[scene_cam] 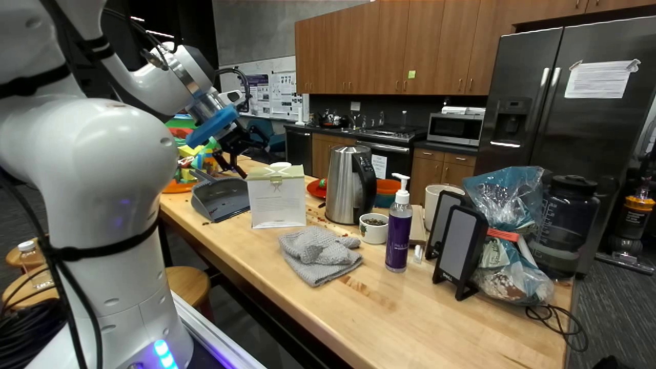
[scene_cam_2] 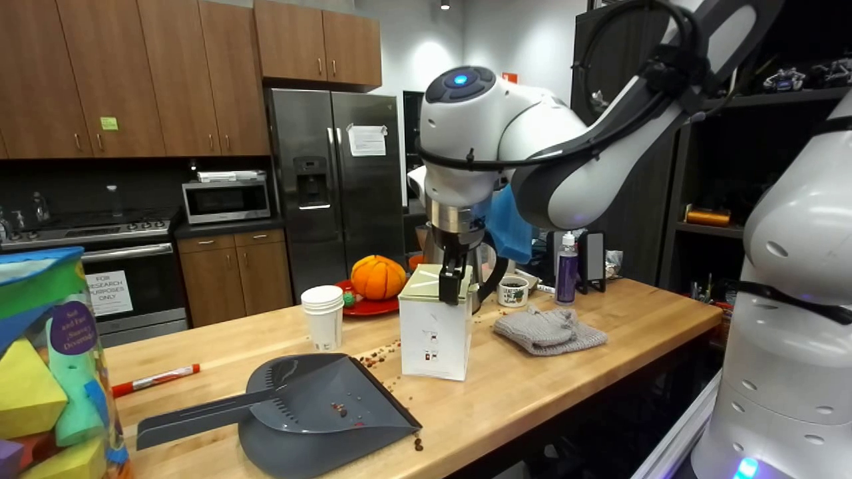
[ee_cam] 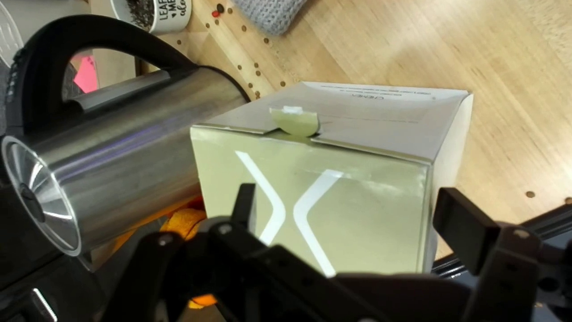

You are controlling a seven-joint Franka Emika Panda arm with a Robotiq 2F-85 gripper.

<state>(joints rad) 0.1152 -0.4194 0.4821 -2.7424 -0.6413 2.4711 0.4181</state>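
Your pincer (ee_cam: 346,201) was spread near the top of the box (scene_cam_2: 432,339), which stood on the counter (scene_cam: 410,328) between the kettle (scene_cam: 341,184) and the dustpan (scene_cam_2: 313,446).

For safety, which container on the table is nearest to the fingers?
The white box: its green top lies right by the fingers; even the kettle stands farther away.

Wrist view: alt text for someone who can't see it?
Open end effector in front of a green-topped white box near center. A steel kettle fills the left; a lettered white cup and gray cloth show at the top edge, with small pieces scattered on the wooden tabletop.
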